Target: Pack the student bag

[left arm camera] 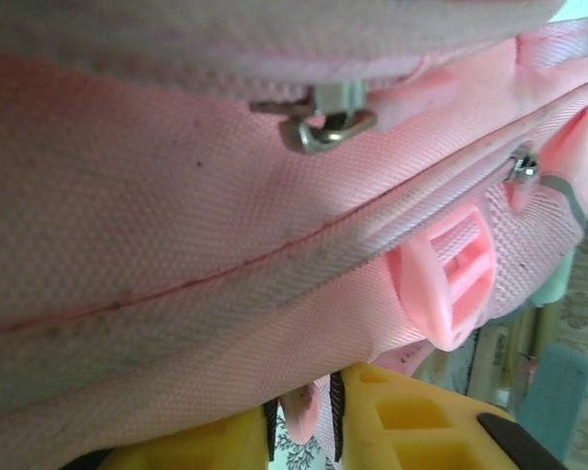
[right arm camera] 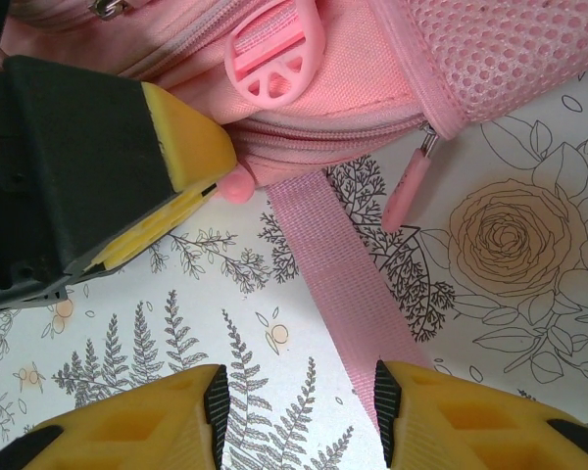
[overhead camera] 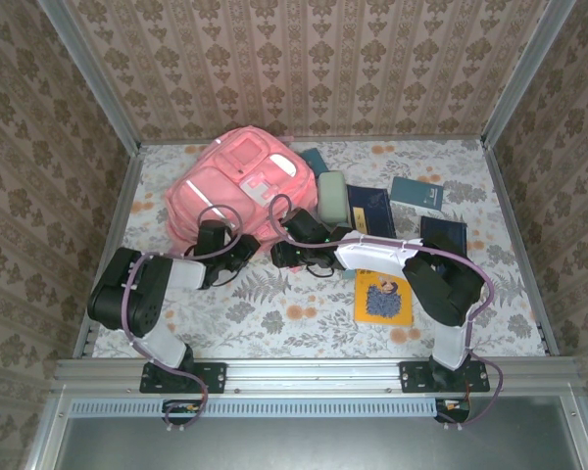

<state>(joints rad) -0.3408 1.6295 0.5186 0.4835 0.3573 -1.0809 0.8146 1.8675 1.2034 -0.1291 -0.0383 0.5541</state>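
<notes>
Patterned wallpaper closes in three sides of a table covered by a floral cloth (overhead camera: pixel 274 313). The student bag (overhead camera: pixel 240 181), a soft pink backpack, lies in the upper left-centre of the overhead view, its lower edge facing both arms. Right of it lie a pale green pencil case (overhead camera: pixel 331 196), a dark blue book (overhead camera: pixel 374 211), a teal book (overhead camera: pixel 416 193) and another dark blue book (overhead camera: pixel 443 235). A yellow book (overhead camera: pixel 382 297) sits lower down, beside the right arm's white forearm.

The left gripper (left arm camera: pixel 304 416) is pressed up to the bag's lower edge. Its yellow fingers stand narrow, with a pink pull tab (left arm camera: pixel 300 409) between the black pads. Above them in that view a zipper seam crosses the fabric, with a metal slider (left arm camera: pixel 325 122) near the top and a pink plastic buckle (left arm camera: pixel 449 284) at right.

The right gripper (right arm camera: pixel 299 411) is just right of the left one, over the cloth. Its jaws stand moderately apart with nothing between them. A pink strap (right arm camera: pixel 343 294) runs from the bag down the frame to the right-hand finger. A second pink zipper pull (right arm camera: pixel 410 191) hangs from the corner of the mesh pocket (right arm camera: pixel 500 49) at upper right.
</notes>
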